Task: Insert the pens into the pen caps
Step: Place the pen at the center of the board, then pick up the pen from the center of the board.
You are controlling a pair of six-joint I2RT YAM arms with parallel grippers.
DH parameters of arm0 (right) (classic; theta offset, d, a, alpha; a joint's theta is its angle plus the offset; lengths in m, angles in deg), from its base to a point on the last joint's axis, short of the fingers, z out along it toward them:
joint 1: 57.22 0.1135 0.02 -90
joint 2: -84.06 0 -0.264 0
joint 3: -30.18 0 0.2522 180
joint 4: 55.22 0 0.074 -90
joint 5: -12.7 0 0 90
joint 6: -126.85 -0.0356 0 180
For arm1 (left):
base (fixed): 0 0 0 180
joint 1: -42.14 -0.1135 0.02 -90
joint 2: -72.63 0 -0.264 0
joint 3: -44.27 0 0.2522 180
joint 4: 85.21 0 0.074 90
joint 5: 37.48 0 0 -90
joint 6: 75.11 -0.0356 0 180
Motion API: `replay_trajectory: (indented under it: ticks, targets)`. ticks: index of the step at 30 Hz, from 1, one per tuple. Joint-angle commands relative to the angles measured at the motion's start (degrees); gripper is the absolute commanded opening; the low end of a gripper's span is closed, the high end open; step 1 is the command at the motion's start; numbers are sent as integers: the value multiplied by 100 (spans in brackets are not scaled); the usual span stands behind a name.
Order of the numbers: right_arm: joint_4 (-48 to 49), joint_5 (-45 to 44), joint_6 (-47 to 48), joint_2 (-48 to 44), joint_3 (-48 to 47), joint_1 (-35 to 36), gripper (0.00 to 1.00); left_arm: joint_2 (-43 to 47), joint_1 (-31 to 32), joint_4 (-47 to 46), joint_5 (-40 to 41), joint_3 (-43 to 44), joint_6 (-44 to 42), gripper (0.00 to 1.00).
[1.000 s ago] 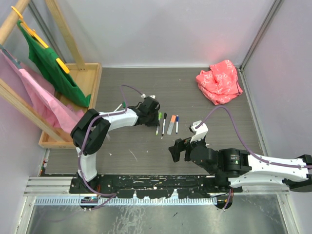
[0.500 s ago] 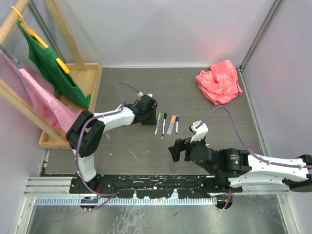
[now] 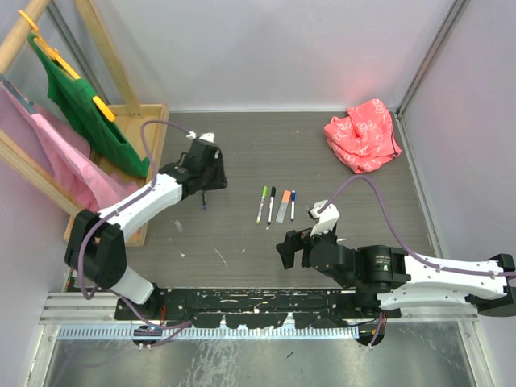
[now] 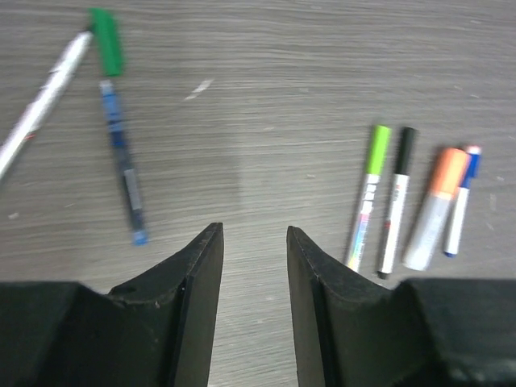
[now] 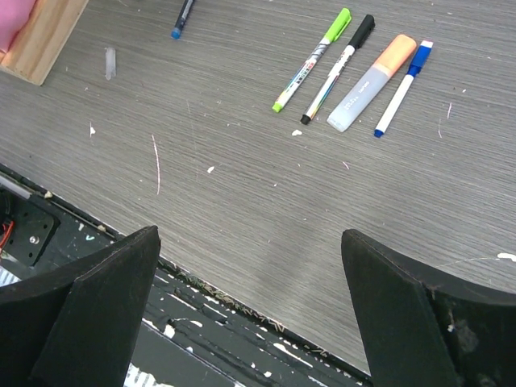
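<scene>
Left gripper (image 4: 254,242): we see its two dark fingers (image 4: 197,282) standing a narrow gap apart, with only bare table (image 4: 266,105) between them.
Right gripper (image 5: 250,242): its fingers are spread wide and it holds nothing.
Row of four pens: from the left gripper they lie ahead and off to the right-hand finger's side. From the right gripper they lie well ahead, slightly toward its right-hand finger.
Order in the row: we count a green-capped pen (image 4: 367,197), a black-capped pen (image 4: 397,201), an orange-capped marker (image 4: 434,208) and a blue-capped pen (image 4: 459,201), side by side and nearly parallel.
Other pens: a blue pen (image 4: 122,161) and a white pen (image 4: 44,97) lie ahead of the left gripper's left-hand finger.
Green cap (image 4: 106,42): it lies where the far ends of those two pens meet. We cannot tell which pen it sits on.
</scene>
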Motion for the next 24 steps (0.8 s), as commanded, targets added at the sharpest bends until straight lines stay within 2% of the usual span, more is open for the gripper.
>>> replay_trajectory:
  ticks: [1,9,15,24]
  targets:
    - [247,-14,67,100,-119,-9,99,448,-501,229,153,-349,-264,40]
    - [275,72,126,184,-161,-5,99,337,-1434,426,-45,-298,-835,41]
    - [288,153,147,196,-129,-3,99,-308,-1726,655,-46,244,-1298,42]
    - [293,286,190,195,-112,-9,99,-1379,-2162,1016,-628,1090,-1793,45]
